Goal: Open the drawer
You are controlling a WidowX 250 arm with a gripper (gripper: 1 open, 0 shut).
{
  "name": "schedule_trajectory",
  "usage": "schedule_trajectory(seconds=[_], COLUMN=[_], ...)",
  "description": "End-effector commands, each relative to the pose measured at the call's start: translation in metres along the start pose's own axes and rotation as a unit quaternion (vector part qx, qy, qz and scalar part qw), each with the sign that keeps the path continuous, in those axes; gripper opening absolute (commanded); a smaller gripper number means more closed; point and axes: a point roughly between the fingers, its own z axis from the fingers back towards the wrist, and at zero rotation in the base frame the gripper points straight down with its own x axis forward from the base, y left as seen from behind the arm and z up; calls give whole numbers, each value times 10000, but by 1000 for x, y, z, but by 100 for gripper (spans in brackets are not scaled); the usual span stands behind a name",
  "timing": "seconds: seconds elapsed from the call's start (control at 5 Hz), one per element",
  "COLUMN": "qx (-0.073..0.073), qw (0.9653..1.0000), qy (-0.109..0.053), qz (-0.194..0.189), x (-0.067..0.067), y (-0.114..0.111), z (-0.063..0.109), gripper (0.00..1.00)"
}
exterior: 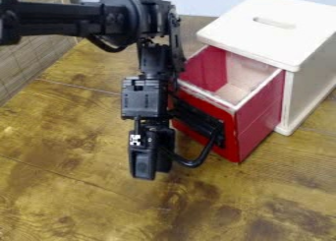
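The red drawer (pixel 250 112) sticks out of the white cube housing (pixel 282 33) toward the lower left, its pale interior (pixel 237 92) showing. Its black wire loop handle (pixel 207 147) juts from the red front panel. My black gripper (pixel 147 154) hangs straight down just left of the handle, close to the wooden table. The handle's end disappears behind the gripper body. The fingers are hidden by the gripper's own bulk, so I cannot tell whether they are open or shut on the handle.
The wooden table (pixel 79 201) stretches to the left and front. My black arm (pixel 79 19) reaches in from the upper left. The housing has a slot (pixel 273 22) in its top.
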Motion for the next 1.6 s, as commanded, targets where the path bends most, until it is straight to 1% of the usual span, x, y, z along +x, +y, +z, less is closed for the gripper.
schedule_trajectory(seconds=[0.0,0.2,0.4,0.6,1.2,1.4], qx=[-320,-288,-267,-250,-209,-191], qw=[9948,9933,9970,9991,9997,9994], qy=[524,627,414,186,47,167], qz=[809,925,602,290,76,229], x=[40,41,36,31,12,18], y=[29,35,36,37,52,52], z=[35,37,32,28,23,18], gripper=[0,0,0,0,0,0])
